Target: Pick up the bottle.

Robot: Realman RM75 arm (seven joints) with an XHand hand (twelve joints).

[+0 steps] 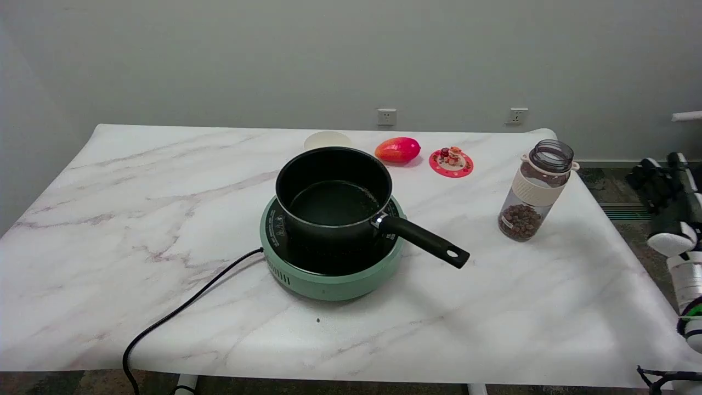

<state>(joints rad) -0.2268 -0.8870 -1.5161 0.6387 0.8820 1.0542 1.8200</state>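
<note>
While the right hand (666, 189) was moving off the table's edge, its dark fingers were in view, but I could not tell if it was clenched. It held nothing. The bottle (535, 192) stood upright, well apart to its left, with room around it for grabbing. The marble table (137, 219) met a gray wall (219, 55).

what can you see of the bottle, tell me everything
The bottle is clear plastic by the look of it, with a wide, dark-tinted open neck and no cap on it, a cream collar and a cream band around its upper body. Small brown pellets fill its lower part. It stands upright on the marble-patterned table near the right edge, right of the pan handle. Only the table touches it.
</note>
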